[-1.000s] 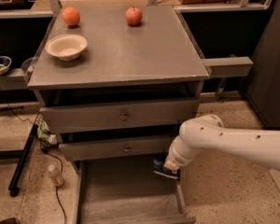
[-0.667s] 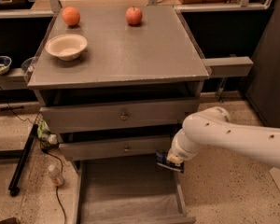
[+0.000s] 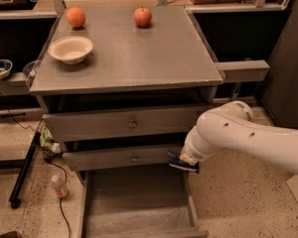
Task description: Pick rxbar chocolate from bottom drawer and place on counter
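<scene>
- Tool (image 3: pixel 185 163) hangs by the right wall of the open bottom drawer (image 3: pixel 134 195), clamped on the snack bar (image 3: pixel 178 159), which is clear of the drawer floor.
- I'd raise it outward past the upper drawer fronts and the desk (image 3: pixel 139 58) lip before reaching over.
- Bowl (image 3: pixel 70 49), orange (image 3: pixel 76 17) and apple (image 3: pixel 143 17) sit left and back, so the front right looks best.
- Cables and a bottle (image 3: pixel 59 186) lie on the speckled floor to the left.

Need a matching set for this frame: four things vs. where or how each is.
1 bowl
2 apple
3 bottom drawer
4 gripper

A pulled open
B far side of the counter
C counter, left side
D at the rxbar, by the drawer's right wall

Pairs: 1-C, 2-B, 3-A, 4-D
</scene>
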Available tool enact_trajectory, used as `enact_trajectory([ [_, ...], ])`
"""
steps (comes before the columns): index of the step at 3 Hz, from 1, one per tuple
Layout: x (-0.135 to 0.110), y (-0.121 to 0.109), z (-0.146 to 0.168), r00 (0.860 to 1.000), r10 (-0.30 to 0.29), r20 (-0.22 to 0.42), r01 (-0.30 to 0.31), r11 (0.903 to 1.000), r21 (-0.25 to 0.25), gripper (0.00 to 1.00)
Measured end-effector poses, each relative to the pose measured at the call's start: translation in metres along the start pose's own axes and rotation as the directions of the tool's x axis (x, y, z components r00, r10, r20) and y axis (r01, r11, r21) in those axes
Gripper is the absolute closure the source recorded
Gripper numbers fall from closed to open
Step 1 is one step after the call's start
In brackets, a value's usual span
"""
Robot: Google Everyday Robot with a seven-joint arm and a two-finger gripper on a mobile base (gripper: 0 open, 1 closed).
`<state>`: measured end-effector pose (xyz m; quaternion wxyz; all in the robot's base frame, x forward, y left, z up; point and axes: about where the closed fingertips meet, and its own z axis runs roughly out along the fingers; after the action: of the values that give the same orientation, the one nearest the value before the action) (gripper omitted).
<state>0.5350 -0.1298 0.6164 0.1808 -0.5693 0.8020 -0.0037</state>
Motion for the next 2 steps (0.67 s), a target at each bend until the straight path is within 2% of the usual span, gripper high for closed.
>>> enact_trajectory([
  [1, -0.012, -0.022, -0.022, 1.000, -0.025, -0.012, 0.026, 0.9983, 0.052, 1.00],
  [2, -0.024, -0.047, -0.054, 0.998, -0.052, -0.021, 0.054, 0.9917, 0.117, 1.00],
])
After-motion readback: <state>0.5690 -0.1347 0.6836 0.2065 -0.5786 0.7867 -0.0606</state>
